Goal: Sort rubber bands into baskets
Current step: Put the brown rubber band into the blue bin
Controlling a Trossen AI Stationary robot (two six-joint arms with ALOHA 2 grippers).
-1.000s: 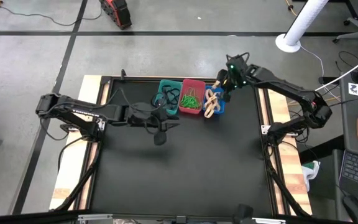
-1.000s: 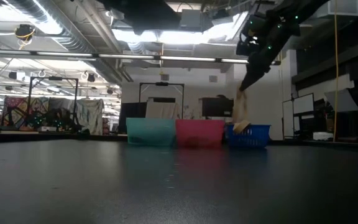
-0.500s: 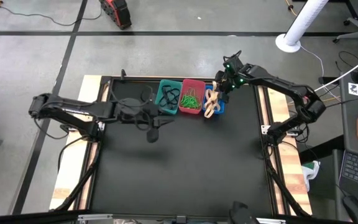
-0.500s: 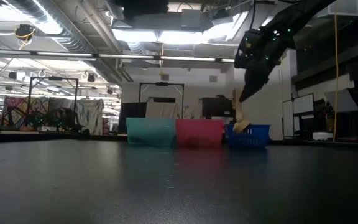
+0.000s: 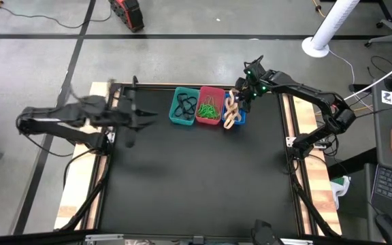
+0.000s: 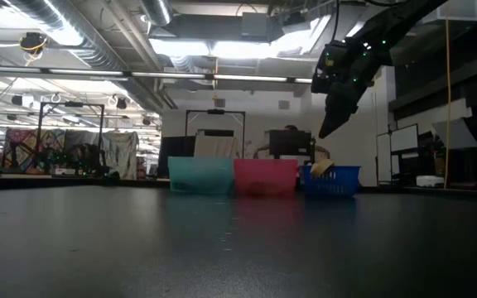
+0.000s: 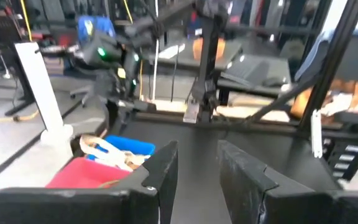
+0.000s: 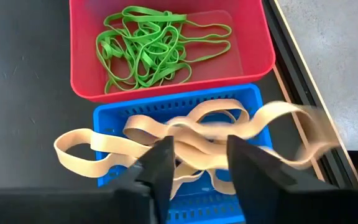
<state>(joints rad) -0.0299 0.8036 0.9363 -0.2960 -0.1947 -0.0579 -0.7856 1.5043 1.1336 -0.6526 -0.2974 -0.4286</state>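
Three baskets stand in a row at the table's far edge: teal (image 5: 183, 107) with black rubber bands, red (image 5: 210, 107) with green rubber bands (image 8: 148, 46), blue (image 5: 237, 114) with tan rubber bands (image 8: 185, 134) that spill over its near wall. My right gripper (image 8: 201, 167) hovers open above the blue basket, nothing between its fingers. One tan band (image 8: 303, 134) shows blurred beside it, over the basket's rim. My left gripper (image 7: 197, 168) is open and empty, high over the table's left side (image 5: 138, 117).
Wooden strips edge the black table (image 5: 196, 184) on the left (image 5: 73, 197) and right (image 5: 322, 197). A white post (image 5: 329, 27) stands beyond the far right corner. The near part of the table lies bare.
My right gripper has let go of the tan band that hung from it; the band has dropped to the blue basket and no longer hangs in the low view. My left gripper has drawn back toward the table's left edge and risen.
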